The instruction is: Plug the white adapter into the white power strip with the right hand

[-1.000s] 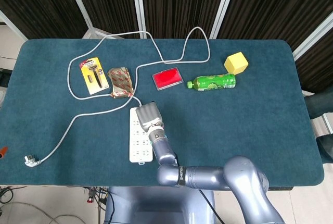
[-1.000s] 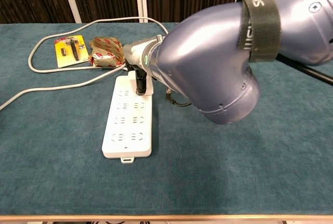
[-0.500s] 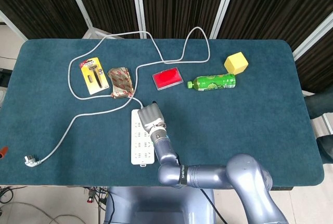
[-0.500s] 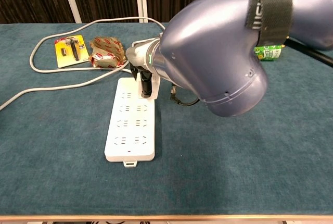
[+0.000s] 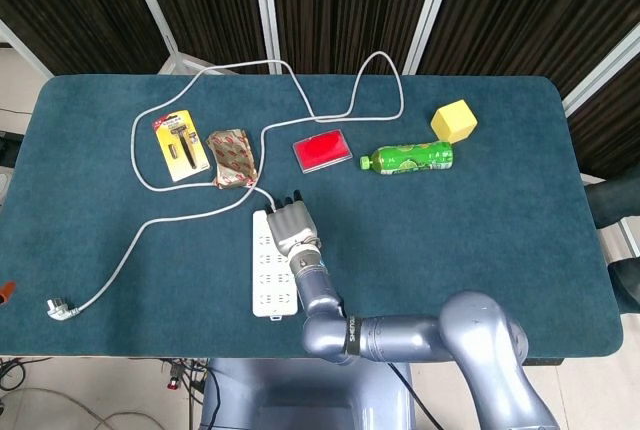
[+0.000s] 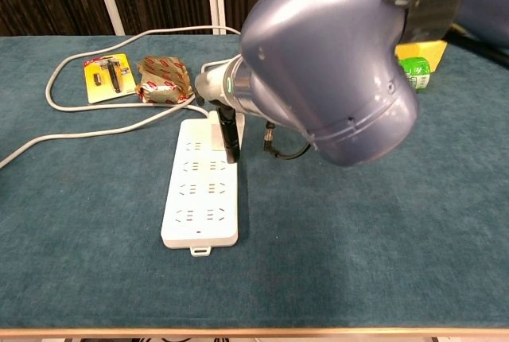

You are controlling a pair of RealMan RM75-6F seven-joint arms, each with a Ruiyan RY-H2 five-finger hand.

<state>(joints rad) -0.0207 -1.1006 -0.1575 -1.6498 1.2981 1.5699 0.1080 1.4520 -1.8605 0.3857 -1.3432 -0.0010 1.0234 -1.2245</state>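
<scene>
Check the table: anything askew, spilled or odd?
Nothing spilled. The green bottle lies on its side, and the power strip's own plug lies loose on the table. The right hand hides any adapter.

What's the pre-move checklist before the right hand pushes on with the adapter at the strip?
1. Right hand over far end of the white power strip: ok.
2. White adapter in hand or seated in a socket: cannot tell, the hand and arm hide it in both views.
3. Near sockets of the strip unoccupied: ok.
4. Strip lying flat on the table: ok.
5. Cord leaves the strip's far end, close to the hand: watch it.
6. Snack packet beside the strip's far end, close to the hand: cannot tell if it touches.
</scene>
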